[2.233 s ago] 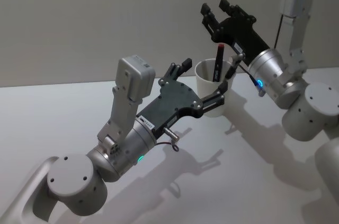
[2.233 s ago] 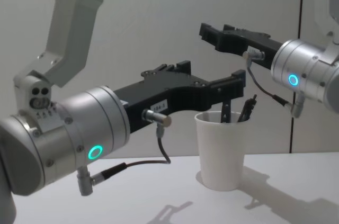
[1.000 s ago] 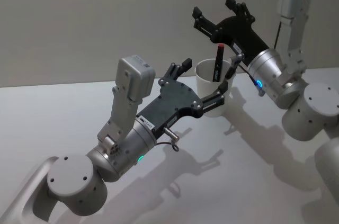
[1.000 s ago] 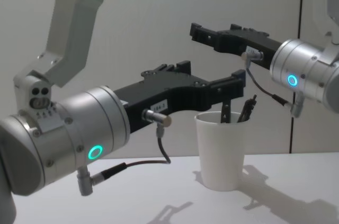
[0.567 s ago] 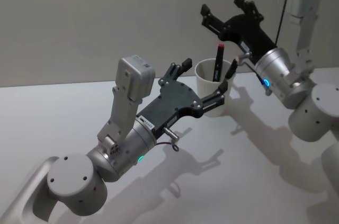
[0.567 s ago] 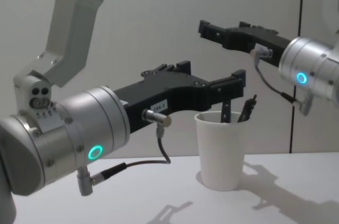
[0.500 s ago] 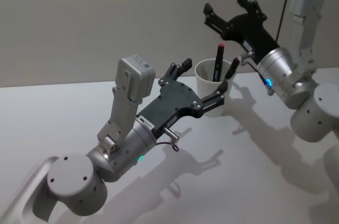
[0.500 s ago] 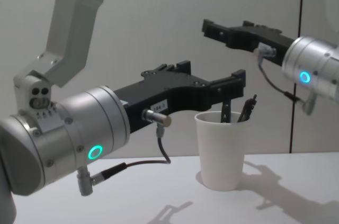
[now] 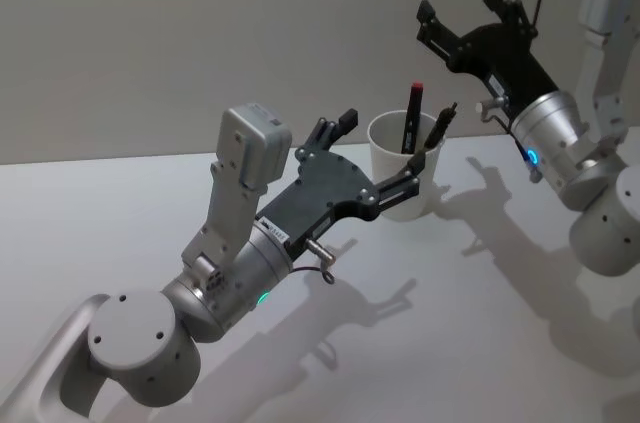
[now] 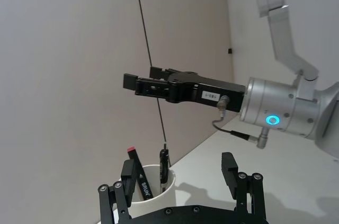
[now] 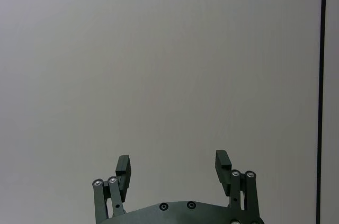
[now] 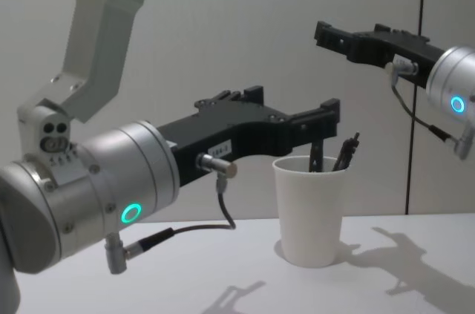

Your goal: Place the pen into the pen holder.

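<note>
The pen holder (image 9: 388, 144) is a white paper cup standing upright at the back of the table, also seen in the chest view (image 12: 310, 210) and the left wrist view (image 10: 154, 181). Two pens stand in it: a black pen with a red cap (image 9: 411, 115) and a thinner black pen (image 9: 438, 128). My left gripper (image 9: 380, 153) is open just above the height of the cup's rim, to the near left of it; whether it touches the cup I cannot tell. My right gripper (image 9: 460, 5) hangs open and empty, high and to the right of the cup, and shows in the right wrist view (image 11: 172, 160).
The white table (image 9: 430, 323) stretches bare in front of the cup, with only arm shadows on it. A plain wall (image 9: 200, 33) stands close behind, with a thin dark vertical line (image 12: 424, 84) on it at the right.
The right gripper has opened and drawn back to the right, away from above the cup, staying empty. The left arm, the cup and the pens have not moved.
</note>
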Motion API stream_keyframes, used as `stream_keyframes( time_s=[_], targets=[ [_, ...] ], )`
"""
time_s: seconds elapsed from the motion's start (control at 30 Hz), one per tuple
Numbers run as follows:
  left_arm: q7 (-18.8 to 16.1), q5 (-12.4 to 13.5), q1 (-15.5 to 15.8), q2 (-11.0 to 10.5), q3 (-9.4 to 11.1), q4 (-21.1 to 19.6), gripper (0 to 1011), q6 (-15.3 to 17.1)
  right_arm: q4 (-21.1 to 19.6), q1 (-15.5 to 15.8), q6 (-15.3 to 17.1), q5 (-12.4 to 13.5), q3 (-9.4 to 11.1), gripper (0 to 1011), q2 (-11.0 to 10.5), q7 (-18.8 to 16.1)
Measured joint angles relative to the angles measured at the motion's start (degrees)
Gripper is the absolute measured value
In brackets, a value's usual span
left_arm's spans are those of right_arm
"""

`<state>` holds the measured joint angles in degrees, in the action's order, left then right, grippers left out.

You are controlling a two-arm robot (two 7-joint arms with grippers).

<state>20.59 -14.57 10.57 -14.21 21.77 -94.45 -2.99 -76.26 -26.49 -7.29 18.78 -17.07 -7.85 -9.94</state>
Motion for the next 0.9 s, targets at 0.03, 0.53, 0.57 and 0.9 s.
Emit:
stream_keyframes(
  time_s=[0.03,0.53,0.57,0.9],
  targets=[
    [-0.2,0.0,0.0,-0.1,0.1,0.0,1001,0.1,-0.2,0.2,0.1,0.0,0.0,1001,-0.1,0.0],
    [-10.9,1.7,1.7,-4.2,2.4,0.7,1001,2.1,-6.0,6.6,2.2,-0.6,1.0,1002,-2.8,1.5],
    [-11.5,1.8,1.7,-4.4,2.5,0.7,1001,2.2,-6.8,7.5,2.5,-0.6,1.1,1001,-3.1,1.7],
    [-18.2,2.8,2.8,-7.0,3.9,1.2,1001,3.5,-11.8,12.9,4.4,-1.1,2.0,1001,-5.4,2.9]
  ],
)
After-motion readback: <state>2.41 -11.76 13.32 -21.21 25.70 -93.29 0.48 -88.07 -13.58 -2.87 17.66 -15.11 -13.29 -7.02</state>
